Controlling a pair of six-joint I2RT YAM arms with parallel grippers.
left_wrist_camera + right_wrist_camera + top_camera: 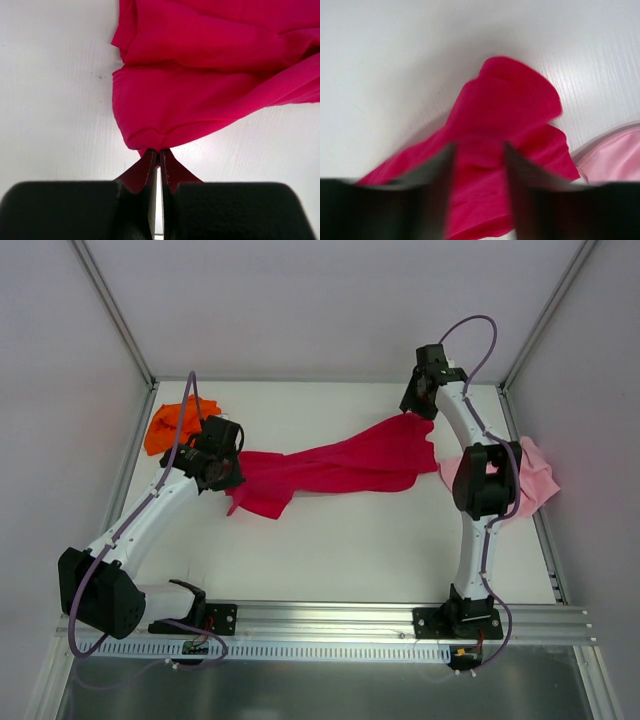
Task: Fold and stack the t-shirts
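Left end effector (159,154) pinches crimson t-shirt (200,100); right end effector (480,149) parted.

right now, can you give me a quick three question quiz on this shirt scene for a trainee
1. True or false: the left gripper is shut on the red t-shirt.
2. The orange t-shirt lies in which part of the table: A far left corner, B far right corner, C middle?
3. Which t-shirt lies at the right edge, partly behind the right arm?
Key: 1 true; 2 A; 3 the pink t-shirt.
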